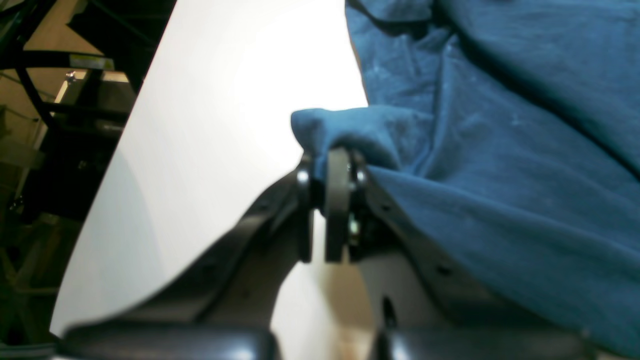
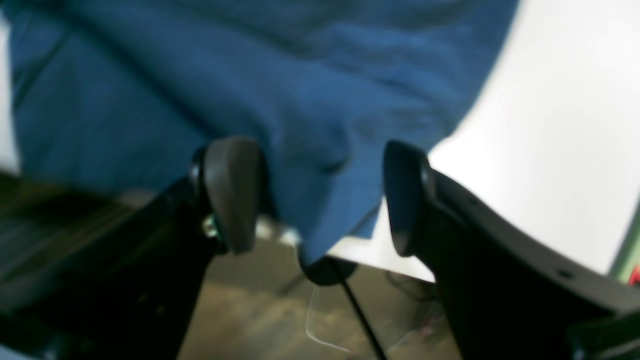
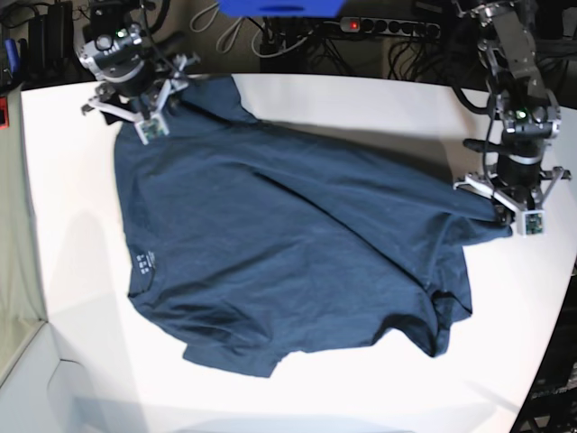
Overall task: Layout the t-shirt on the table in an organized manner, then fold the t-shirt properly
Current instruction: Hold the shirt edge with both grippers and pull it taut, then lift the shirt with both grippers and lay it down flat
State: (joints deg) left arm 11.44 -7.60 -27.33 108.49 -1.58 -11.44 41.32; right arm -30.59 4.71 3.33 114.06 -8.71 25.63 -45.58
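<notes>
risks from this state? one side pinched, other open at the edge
1. The right gripper stands open around a t-shirt corner that hangs past the table edge; that corner may slide off.
2. The left gripper is shut on a bunched fold; pulling alone could skew the shirt and deepen the diagonal creases.

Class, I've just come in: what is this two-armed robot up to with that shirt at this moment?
The robot is spreading a navy t-shirt on the white table. Its left claw is shut on a bunch of cloth at one edge of the shirt. The right claw stands open at the far corner, with a flap of cloth hanging between its fingers, ungripped. The shirt lies mostly spread but wrinkled, with nothing folded yet.
</notes>
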